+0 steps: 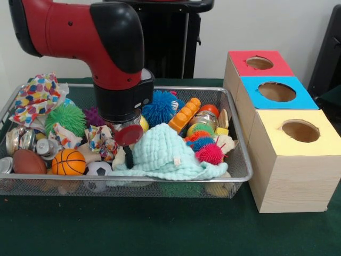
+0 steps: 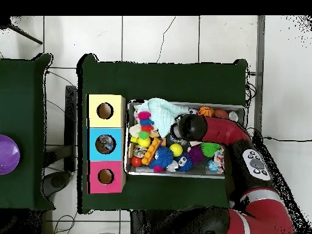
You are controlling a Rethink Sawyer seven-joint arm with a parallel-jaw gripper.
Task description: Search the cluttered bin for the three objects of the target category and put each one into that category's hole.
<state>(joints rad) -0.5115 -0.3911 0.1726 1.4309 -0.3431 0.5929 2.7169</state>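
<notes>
The wire-mesh bin [image 1: 160,88] stands on the green table, full of clutter; it also shows in the overhead view [image 2: 186,175]. My arm reaches down into its middle. My gripper [image 1: 123,130] is low among the toys, beside a dark red disc [image 1: 128,135] and a crumpled patterned wrapper [image 1: 102,141]. I cannot tell what, if anything, it holds. One clear glossy plastic item [image 1: 205,119] lies at the bin's back right, next to an orange block [image 1: 185,114]. Something glossy shows inside the blue box's hole [image 2: 105,144]. Other clear items are hidden.
Three holed boxes stand right of the bin: red [image 1: 237,65], blue [image 1: 250,90], yellow [image 1: 290,160]. A mint knitted cloth [image 1: 160,152], basketball [image 1: 68,162], football [image 1: 27,161], spiky balls [image 1: 160,106] and metal cans [image 1: 20,140] fill the bin. A purple bowl [image 2: 7,154] sits on a side table.
</notes>
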